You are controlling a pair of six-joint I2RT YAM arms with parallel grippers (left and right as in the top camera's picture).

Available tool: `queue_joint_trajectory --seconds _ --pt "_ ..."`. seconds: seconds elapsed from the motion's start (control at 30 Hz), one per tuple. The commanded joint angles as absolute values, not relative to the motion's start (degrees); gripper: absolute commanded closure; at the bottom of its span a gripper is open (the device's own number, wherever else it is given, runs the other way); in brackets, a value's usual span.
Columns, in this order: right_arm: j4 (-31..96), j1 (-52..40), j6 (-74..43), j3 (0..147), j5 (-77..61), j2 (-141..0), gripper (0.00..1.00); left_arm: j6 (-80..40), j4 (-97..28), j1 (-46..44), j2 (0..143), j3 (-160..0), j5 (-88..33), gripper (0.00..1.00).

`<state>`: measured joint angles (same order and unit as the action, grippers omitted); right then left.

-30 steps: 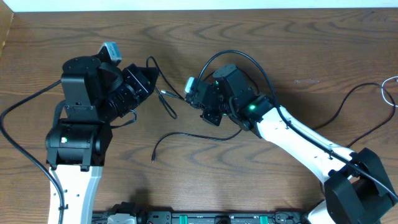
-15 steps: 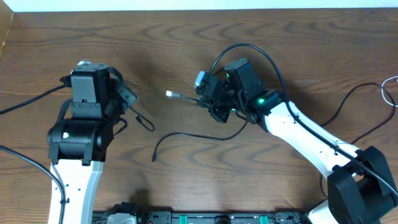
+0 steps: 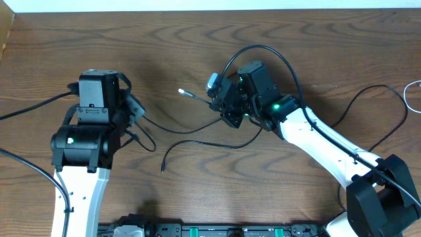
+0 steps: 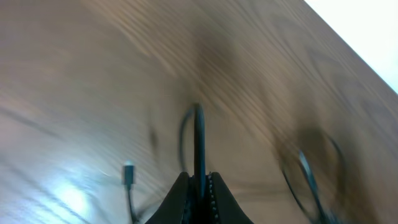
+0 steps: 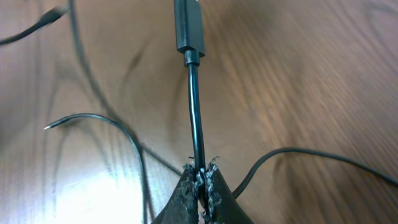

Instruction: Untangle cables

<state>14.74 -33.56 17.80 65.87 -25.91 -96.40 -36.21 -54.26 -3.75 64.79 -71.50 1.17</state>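
Overhead first: right gripper (image 3: 214, 100) was clenched on the black cable (image 3: 172, 130), with the plug (image 3: 182, 93) poking out just left of it. Left gripper (image 3: 135, 109) sat well left of the right gripper, and black cable ran over the table (image 3: 296, 39) between the 2. 1 loose end (image 3: 162, 168) lay below and left of the right gripper. White cable (image 3: 413, 92) was far to its right, at the frame edge.

Left wrist, blurry: left gripper (image 4: 199, 178) was pinched shut on a black cord.

Right wrist: right gripper (image 5: 199, 169) was clamped on the black cable (image 5: 194, 106), plug (image 5: 188, 28) straight ahead.
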Motion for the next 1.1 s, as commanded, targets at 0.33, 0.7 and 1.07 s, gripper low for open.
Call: queue_joint_trajectory --seconds 0.33,0.7,1.07 --pt "14.48 -33.21 6.55 65.67 -20.45 -96.77 0.01 -21.65 -54.76 -3.68 64.88 -72.55 -24.03 0.93" --pt "21.02 -32.38 3.46 65.67 -24.53 -96.77 0.01 -21.67 -53.47 -3.66 64.88 -72.55 -30.04 0.93" --pt "16.86 -33.47 15.97 65.67 -46.96 -96.77 0.01 -21.67 -46.35 -3.66 64.88 -72.55 -45.71 0.93"
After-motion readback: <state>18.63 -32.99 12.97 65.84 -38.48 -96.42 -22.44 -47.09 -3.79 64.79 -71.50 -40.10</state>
